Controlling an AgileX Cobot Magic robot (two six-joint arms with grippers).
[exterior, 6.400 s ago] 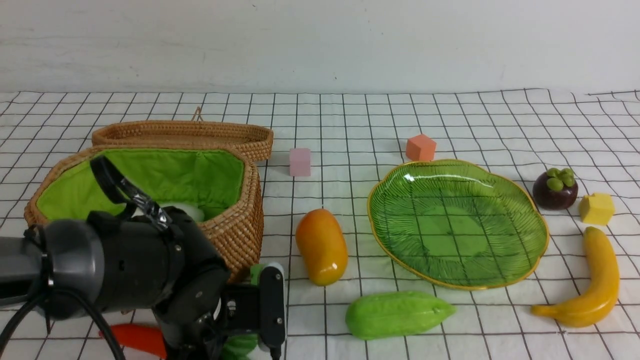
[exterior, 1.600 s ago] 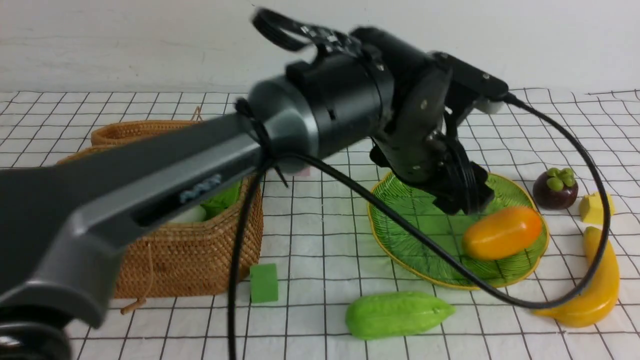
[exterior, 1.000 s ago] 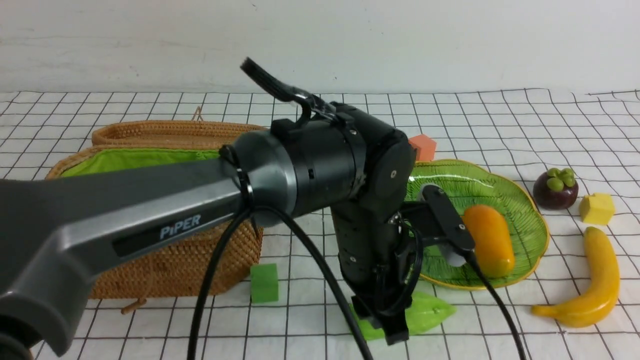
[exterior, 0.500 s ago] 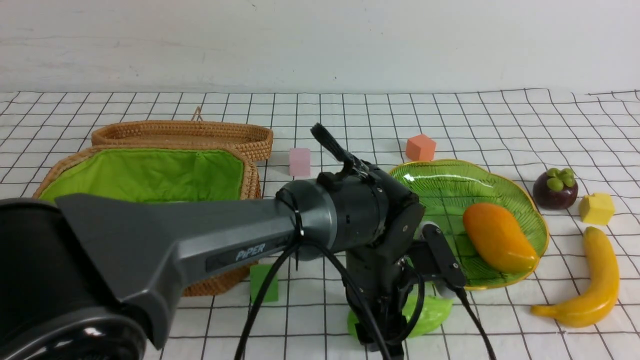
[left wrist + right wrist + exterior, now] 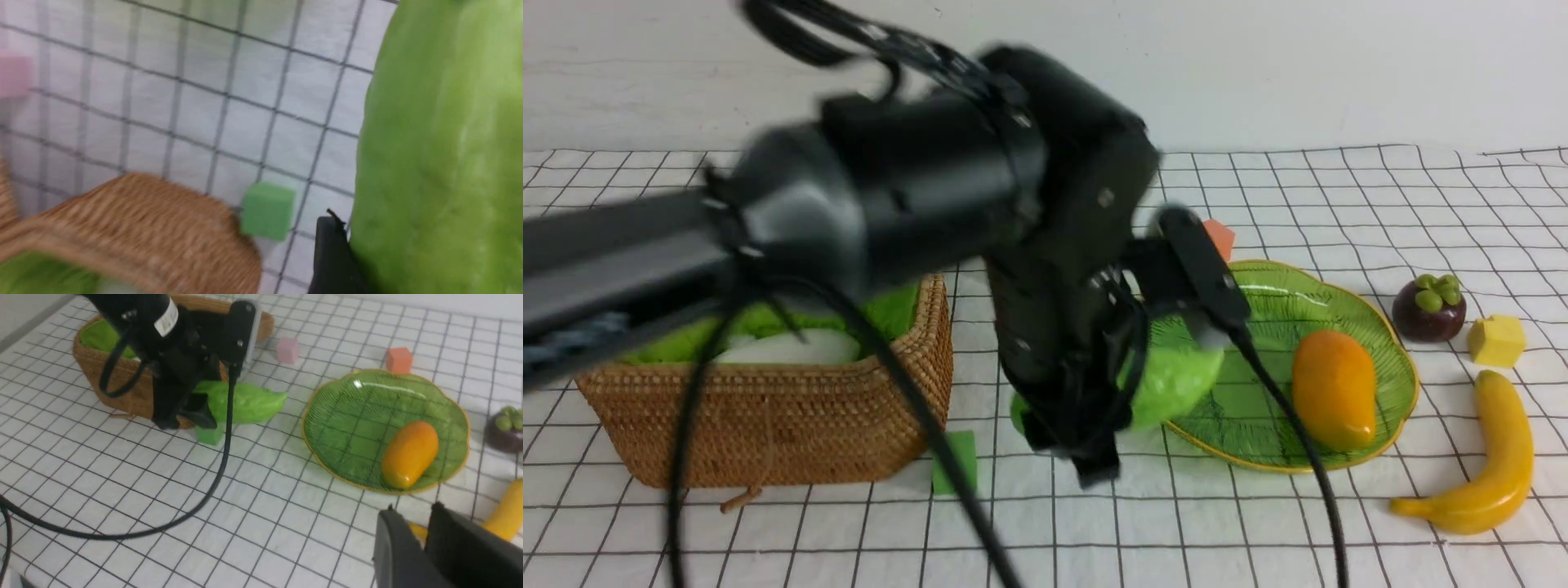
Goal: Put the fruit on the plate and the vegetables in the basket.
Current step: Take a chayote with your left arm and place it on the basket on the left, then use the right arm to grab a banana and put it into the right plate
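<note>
Now the left gripper [image 5: 1078, 433] is up off the checked cloth [image 5: 1094, 539] with the light-green gourd [image 5: 1176, 377] clamped between its fingers. Half a second earlier that gourd lay on the cloth in front of the plate [image 5: 1258, 286], with the gripper down over it. It hangs clear of the cloth between the basket [image 5: 768, 425] and the plate's near left rim, its pointed end toward the plate. The arm is blurred in the front view. In the left wrist view the gourd fills one side, pressed against 1 dark finger, with the green cube [image 5: 267, 210] and the basket's woven rim below.

The mango [image 5: 1334, 388] lies on the right half of the plate. It is turned a little more lengthwise than half a second ago, and about 6 seconds back it lay on the cloth beside the basket. The white vegetable [image 5: 784, 349] sits inside the basket against the green lining. The banana [image 5: 1494, 457] and the mangosteen [image 5: 1429, 309] rest on the cloth to the right of the plate, where they were in every earlier picture, with the yellow cube [image 5: 1497, 340] between them.

The right gripper [image 5: 412, 510] hovers high above the table, well away from the banana. Its 2 fingers stand close side by side with nothing held, and I cannot tell whether they are fully closed.
</note>
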